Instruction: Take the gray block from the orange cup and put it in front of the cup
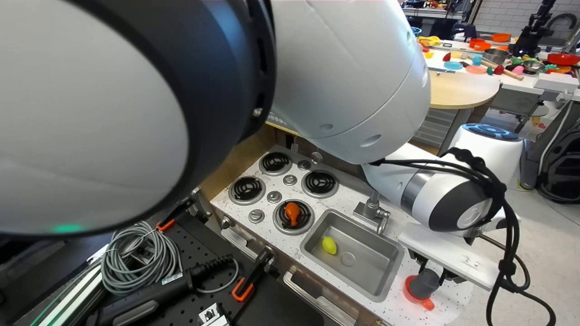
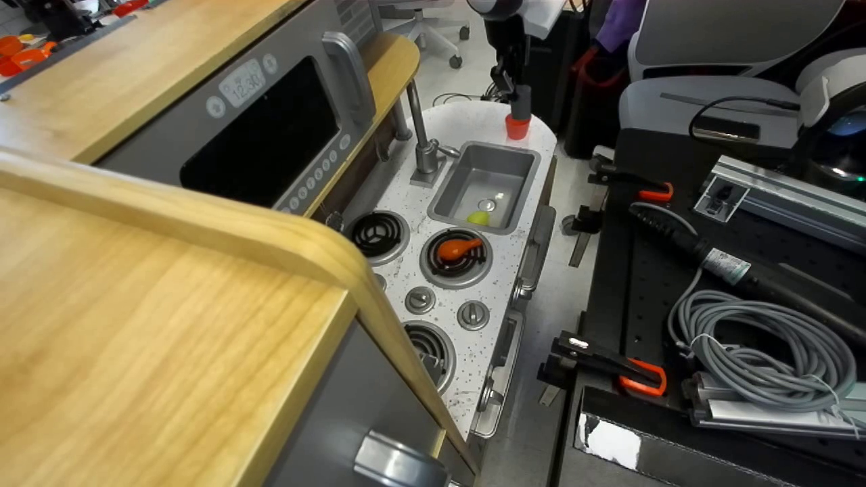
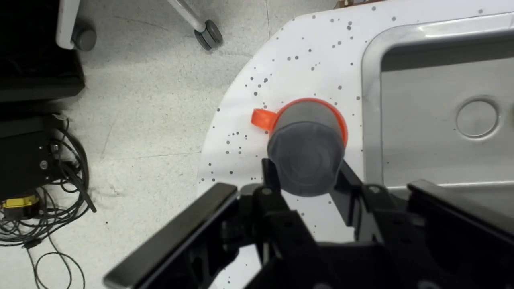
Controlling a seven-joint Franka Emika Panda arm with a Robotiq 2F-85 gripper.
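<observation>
A lemon (image 1: 329,245) lies in the sink (image 1: 369,274), an orange toy (image 1: 292,213) on a burner (image 1: 294,231); coiled cable (image 1: 116,269) rests on a black surface (image 1: 199,244), near a clamp (image 2: 602,358).

The arm (image 1: 358,72) is white and round, with a dark band (image 1: 222,81) and blue cap (image 1: 491,131). Black cables (image 1: 498,189) loop along it. The gripper (image 3: 308,173) is black.

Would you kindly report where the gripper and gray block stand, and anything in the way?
Gripper straddling gray block, firm hold unconfirmed. Block's lower end inside orange cup. Sink beside cup, possibly worth avoiding.
</observation>
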